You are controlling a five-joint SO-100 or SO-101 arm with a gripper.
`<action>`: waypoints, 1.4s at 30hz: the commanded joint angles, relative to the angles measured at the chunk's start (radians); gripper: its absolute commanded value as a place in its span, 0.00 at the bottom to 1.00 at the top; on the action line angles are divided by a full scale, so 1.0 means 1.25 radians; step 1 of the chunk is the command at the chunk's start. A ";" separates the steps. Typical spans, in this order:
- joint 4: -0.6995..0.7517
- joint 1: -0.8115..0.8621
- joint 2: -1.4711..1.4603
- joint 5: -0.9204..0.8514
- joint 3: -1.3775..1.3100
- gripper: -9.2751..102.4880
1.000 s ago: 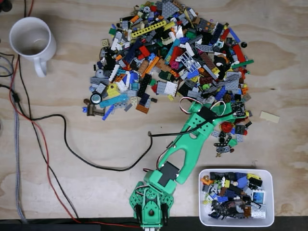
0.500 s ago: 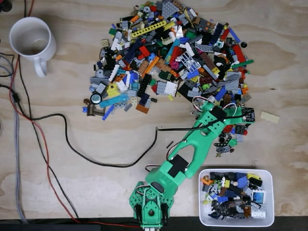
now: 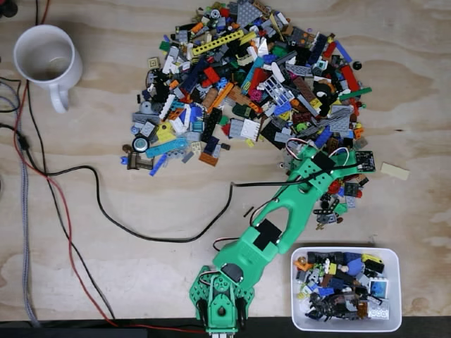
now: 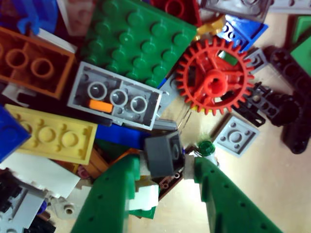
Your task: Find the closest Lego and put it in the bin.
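The wrist view has my green gripper (image 4: pixel 165 162) low over the pile, its two fingers closing on a small dark grey Lego (image 4: pixel 163 154). A red gear (image 4: pixel 214 82), a grey 2x4 brick (image 4: pixel 114 102), a yellow plate (image 4: pixel 51 136) and a green plate (image 4: pixel 138 41) lie just beyond it. Seen from the fixed view, the green arm (image 3: pixel 282 218) reaches from the table's near edge to the lower right fringe of the Lego pile (image 3: pixel 254 77). The bin (image 3: pixel 347 250), a white tub holding several pieces, stands at bottom right beside the arm's base.
A white mug (image 3: pixel 46 60) stands at the top left of the fixed view. Black and red cables (image 3: pixel 106 218) snake across the left side and toward the arm. One tan piece (image 3: pixel 394 171) lies alone at the right.
The arm has moved a little to the right along the pile's lower edge and now partly covers the red gear in the fixed view. The black cable near it shifted slightly.
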 commanded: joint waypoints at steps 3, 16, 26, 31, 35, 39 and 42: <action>-0.018 -0.015 0.013 -0.018 -0.074 0.12; 0.139 -0.055 0.123 -0.009 -0.212 0.09; 0.295 0.198 0.535 -0.113 -0.072 0.09; 0.292 0.439 0.679 -0.244 0.102 0.10; 0.253 0.580 0.751 -0.308 0.238 0.11; 0.199 0.634 0.768 -0.322 0.298 0.14; 0.171 0.643 0.763 -0.309 0.293 0.22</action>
